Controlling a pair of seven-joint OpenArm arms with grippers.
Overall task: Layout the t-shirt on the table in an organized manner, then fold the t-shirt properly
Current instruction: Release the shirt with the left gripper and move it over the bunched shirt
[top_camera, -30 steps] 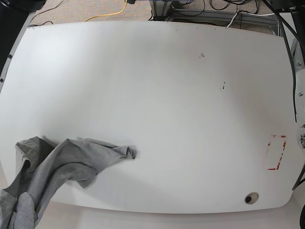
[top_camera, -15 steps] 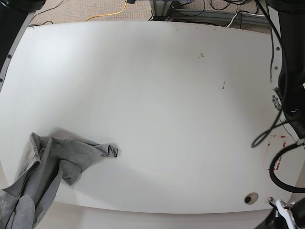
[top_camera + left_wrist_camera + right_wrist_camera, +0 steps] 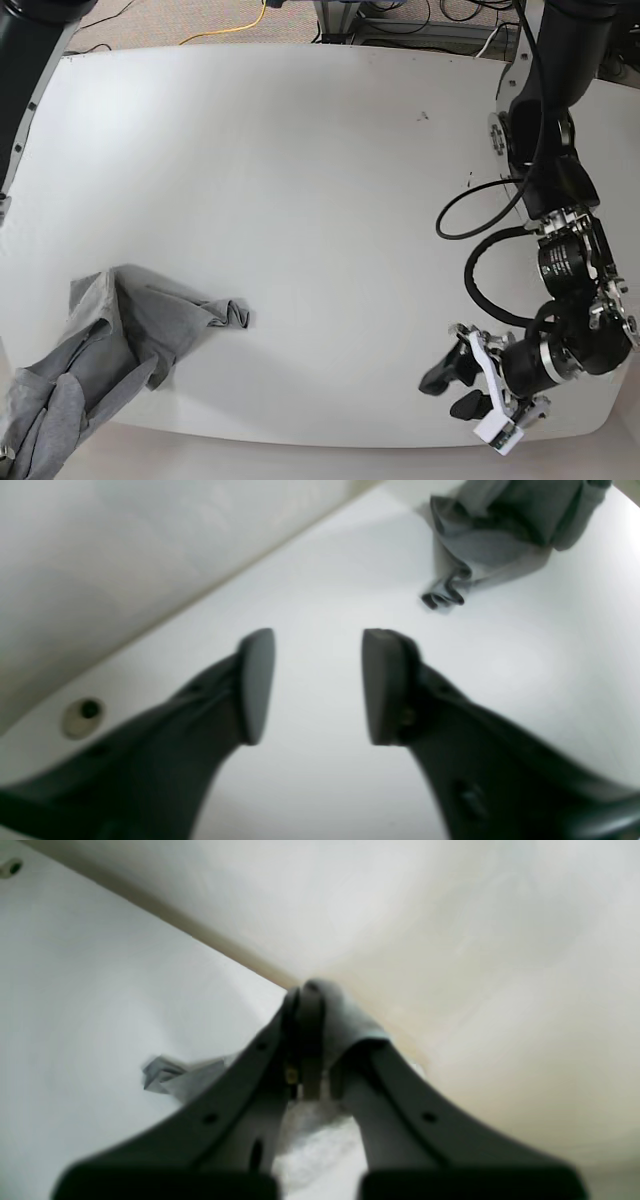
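The t-shirt (image 3: pixel 120 345) is heather grey, crumpled in a loose heap at the lower left of the base view, half on the table (image 3: pixel 300 200) and half spilling over the near edge; one bunched corner pokes out toward centre frame, folds and a hem ridge visible, no print showing. In the left wrist view the same cloth (image 3: pixel 495 535) sits upper right, well apart from the left gripper (image 3: pixel 317 685), whose two dark jaws stand apart w/ nothing between them, bare white tabletop (image 3: pixel 320 790) under them. A round grommet hole (image 3: pixel 82 717) shows lower left of that view, near the table edge. Right gripper (image 3: pixel 312 1040) fills the lower centre of the right wrist view, jaws pressed together and clamped on a fold of the t-shirt (image 3: pixel 345 1025), which drapes over the right jaw; more grey cloth lies left of and below it on the table (image 3: pixel 75 990). No containers in view. Base view, lower right: the left arm (image 3: pixel 560 250) w/ looping black cables hangs over the table, gripper (image 3: pixel 455 385) near the front edge. Far side past the table: cables on carpet (image 3: pixel 200 20), incl a yellow one
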